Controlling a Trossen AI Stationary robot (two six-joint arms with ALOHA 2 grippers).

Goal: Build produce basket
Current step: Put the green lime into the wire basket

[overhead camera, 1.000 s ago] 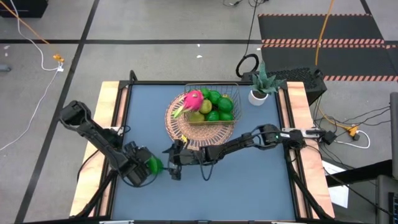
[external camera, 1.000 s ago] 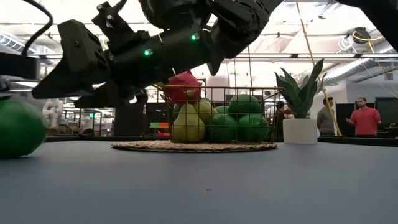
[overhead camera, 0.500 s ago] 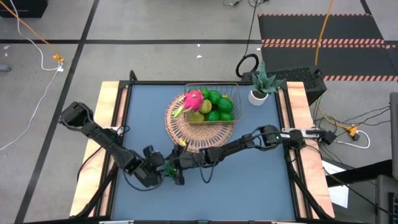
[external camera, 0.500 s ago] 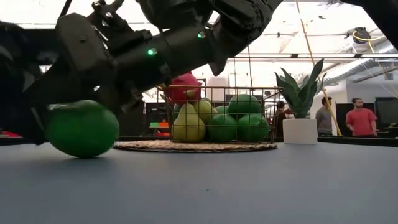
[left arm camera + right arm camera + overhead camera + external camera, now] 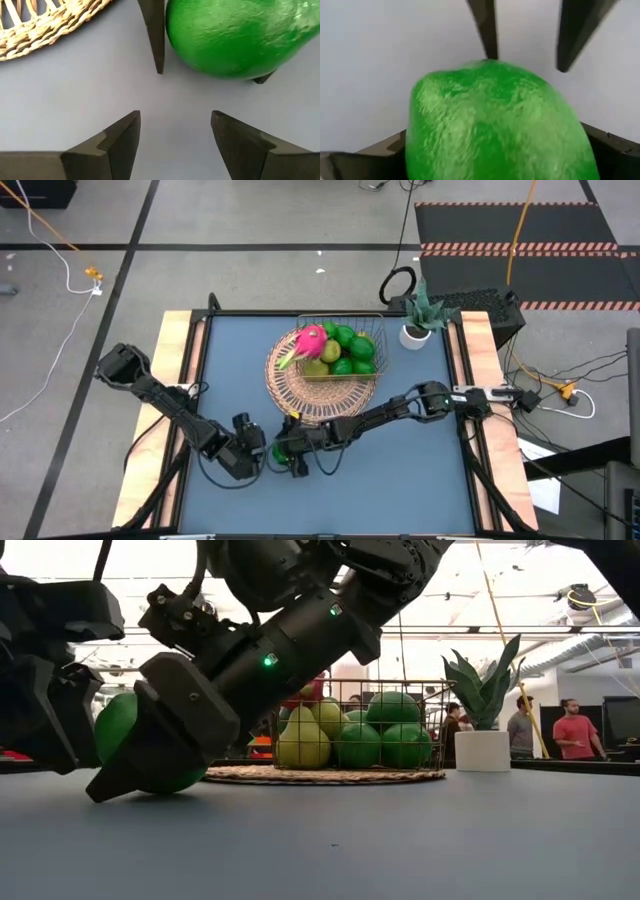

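Note:
A round green lime (image 5: 281,450) lies on the blue table between my two grippers. My right gripper (image 5: 288,457) reaches in from the table's right and is shut on the lime (image 5: 495,120). My left gripper (image 5: 262,452) stands just left of it, open and empty (image 5: 175,117), a small gap from the lime (image 5: 230,35). The copper wire basket (image 5: 340,317) sits on a round woven mat (image 5: 300,395) and holds a pink dragon fruit (image 5: 310,340), limes (image 5: 348,345) and pears (image 5: 318,367). My right gripper pinches the lime across its middle, one finger (image 5: 155,35) on each side (image 5: 420,130). The fingers slant down from the table's right. The lime's underside (image 5: 175,785) looks to rest on the table.
A potted green plant (image 5: 418,315) stands at the table's far right corner. Wooden rails (image 5: 175,370) run along both side edges. The mat's edge (image 5: 50,25) lies close to the grippers. People stand in the room beyond (image 5: 580,730).
My left gripper moved toward the table's right, bringing the lime low along the table, and now stands apart from it. My right gripper moved toward the near edge and down. Its fingers now sit on either side of the lime.

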